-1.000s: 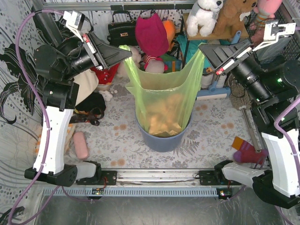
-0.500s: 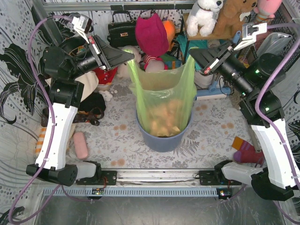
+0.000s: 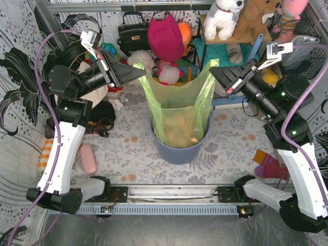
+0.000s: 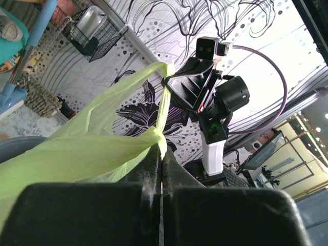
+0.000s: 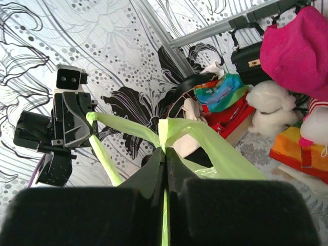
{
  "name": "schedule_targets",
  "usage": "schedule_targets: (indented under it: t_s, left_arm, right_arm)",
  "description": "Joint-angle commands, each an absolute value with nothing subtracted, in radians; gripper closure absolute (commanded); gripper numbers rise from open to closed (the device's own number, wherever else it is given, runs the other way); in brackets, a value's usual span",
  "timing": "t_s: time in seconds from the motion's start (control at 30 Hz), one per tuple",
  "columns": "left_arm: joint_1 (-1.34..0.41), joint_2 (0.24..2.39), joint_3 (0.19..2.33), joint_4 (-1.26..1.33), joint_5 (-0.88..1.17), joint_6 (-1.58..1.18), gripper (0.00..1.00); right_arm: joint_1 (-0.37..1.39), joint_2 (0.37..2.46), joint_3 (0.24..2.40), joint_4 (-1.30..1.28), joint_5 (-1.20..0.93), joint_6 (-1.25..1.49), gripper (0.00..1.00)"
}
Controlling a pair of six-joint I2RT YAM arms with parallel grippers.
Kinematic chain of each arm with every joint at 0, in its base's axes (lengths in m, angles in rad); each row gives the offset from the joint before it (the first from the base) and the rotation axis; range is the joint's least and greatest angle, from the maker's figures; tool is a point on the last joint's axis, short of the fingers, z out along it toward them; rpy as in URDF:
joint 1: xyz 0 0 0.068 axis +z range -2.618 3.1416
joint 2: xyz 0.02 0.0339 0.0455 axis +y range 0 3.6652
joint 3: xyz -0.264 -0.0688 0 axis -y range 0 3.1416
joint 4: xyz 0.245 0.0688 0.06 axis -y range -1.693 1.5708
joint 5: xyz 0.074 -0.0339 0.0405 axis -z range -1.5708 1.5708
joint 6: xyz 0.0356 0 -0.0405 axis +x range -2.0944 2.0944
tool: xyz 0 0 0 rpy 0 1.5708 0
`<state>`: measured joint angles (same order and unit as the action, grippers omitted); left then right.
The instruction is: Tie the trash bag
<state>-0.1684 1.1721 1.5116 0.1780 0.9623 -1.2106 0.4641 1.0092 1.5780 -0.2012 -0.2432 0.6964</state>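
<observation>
The trash bag (image 3: 179, 110) is thin light-green plastic with crumpled brown paper showing through. It stands in a blue-grey round bin (image 3: 177, 149) at the table's middle. My left gripper (image 3: 141, 68) is shut on the bag's upper left edge and holds it raised. My right gripper (image 3: 212, 70) is shut on the upper right edge. The bag's rim is stretched between them. In the left wrist view the green film (image 4: 97, 148) is pinched at my gripper (image 4: 162, 150). In the right wrist view the film (image 5: 205, 141) is pinched at my gripper (image 5: 165, 151).
Stuffed toys and a large pink one (image 3: 165, 37) crowd the back behind the bag, with a black handbag (image 3: 133, 33). A cream tote with dark straps (image 3: 97, 102) lies at the left. A pink case (image 3: 88, 158) lies front left, a red sock (image 3: 271, 166) front right.
Both grippers have moved down with the bag's edges. The arms' poses have shifted, and the right arm has swung left.
</observation>
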Motion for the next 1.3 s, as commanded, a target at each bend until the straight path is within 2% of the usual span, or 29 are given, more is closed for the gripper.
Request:
schedule_targets:
  t_s: [0.0, 0.27, 0.7, 1.03, 1.13, 1.27]
  left_arm:
    - [-0.163, 1.173, 1.523, 0.259, 0.966, -1.237, 1.00]
    - [-0.164, 1.249, 1.727, 0.243, 0.975, -1.262, 1.00]
    - [-0.163, 1.177, 1.517, 0.198, 0.931, -1.193, 1.00]
    - [-0.163, 1.290, 1.770, 0.182, 0.959, -1.219, 1.00]
    - [-0.163, 1.289, 1.760, 0.201, 0.967, -1.227, 1.00]
    - [-0.164, 1.243, 1.665, 0.201, 0.966, -1.212, 1.00]
  right_arm:
    - [0.464, 1.015, 1.581, -0.153, -0.222, 0.708, 1.00]
    - [0.464, 1.116, 1.821, -0.178, -0.260, 0.667, 1.00]
    - [0.464, 1.000, 1.510, -0.098, -0.234, 0.754, 1.00]
    - [0.465, 1.135, 1.805, -0.130, -0.294, 0.714, 1.00]
    - [0.464, 1.134, 1.806, -0.127, -0.301, 0.713, 1.00]
    - [0.464, 1.089, 1.691, -0.118, -0.284, 0.727, 1.00]
